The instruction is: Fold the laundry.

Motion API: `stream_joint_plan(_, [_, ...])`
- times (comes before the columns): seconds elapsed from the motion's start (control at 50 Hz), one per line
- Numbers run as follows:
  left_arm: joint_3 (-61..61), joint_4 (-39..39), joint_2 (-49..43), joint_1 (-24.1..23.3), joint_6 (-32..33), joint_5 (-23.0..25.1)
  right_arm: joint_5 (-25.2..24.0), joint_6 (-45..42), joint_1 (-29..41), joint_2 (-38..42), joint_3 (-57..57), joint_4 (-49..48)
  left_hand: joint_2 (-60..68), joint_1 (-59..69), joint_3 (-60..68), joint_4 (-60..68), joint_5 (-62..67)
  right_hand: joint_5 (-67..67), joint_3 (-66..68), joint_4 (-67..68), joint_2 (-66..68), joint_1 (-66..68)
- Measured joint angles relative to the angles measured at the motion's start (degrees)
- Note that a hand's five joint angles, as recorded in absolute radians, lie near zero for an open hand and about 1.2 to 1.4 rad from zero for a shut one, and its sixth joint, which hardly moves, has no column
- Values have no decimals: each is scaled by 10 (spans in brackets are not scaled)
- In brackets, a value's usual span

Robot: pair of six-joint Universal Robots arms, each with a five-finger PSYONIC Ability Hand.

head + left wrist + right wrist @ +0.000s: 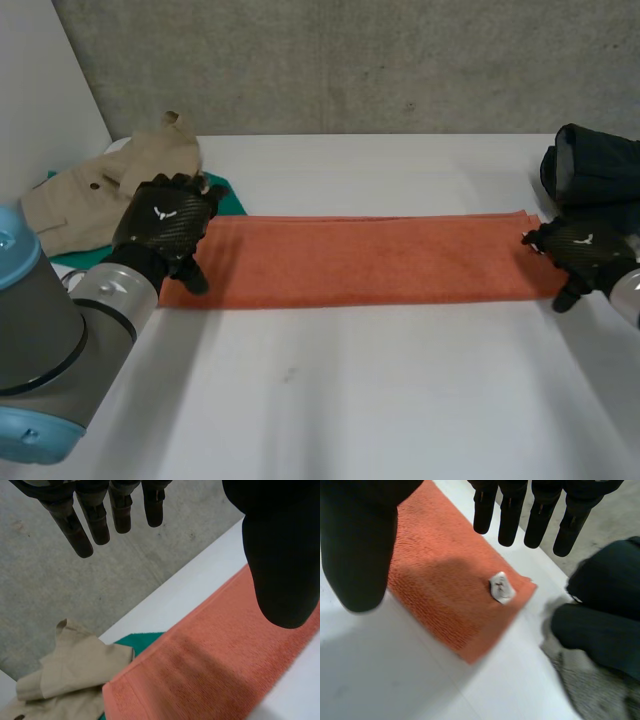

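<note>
An orange towel [370,260] lies folded into a long strip across the white table [350,400]. My left hand [165,225] hovers over its left end, fingers [82,530] straight and apart from the thumb [282,565], open with nothing held; the towel's end [210,670] lies under the palm. My right hand [580,250] is above the towel's right end, open too, fingers [540,520] spread over the corner [465,595]. A small white tag [501,587] sits near that corner.
A beige garment [100,190] lies on a green cloth [225,195] at the table's left rear, just behind the towel; both show beyond the left hand, the garment [65,675] and the cloth [137,642]. Dark clothing [595,165] is piled at the right rear [605,610].
</note>
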Motion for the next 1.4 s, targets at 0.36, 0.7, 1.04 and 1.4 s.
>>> stream_joint_plan(0.36, [15, 4, -1, 3, -19, -4, 51, 47, 26, 45, -46, -29, 0, 0, 0, 0, 0, 135, 115, 117, 109, 111])
stream_joint_plan(0.7, [17, 5, -4, 3, -16, -5, 73, 12, 8, 59, -67, 12, 0, 0, 0, 0, 0, 139, 122, 123, 115, 117])
stream_joint_plan(1.04, [17, 5, -5, 2, -15, -4, 72, 25, 9, 81, -90, -8, 0, 0, 0, 0, 0, 456, 443, 448, 440, 426])
stream_joint_plan(1.4, [14, 5, -1, 2, -15, -6, 117, -10, -45, 22, -50, 26, 0, 0, 0, 0, 0, 471, 466, 474, 458, 427])
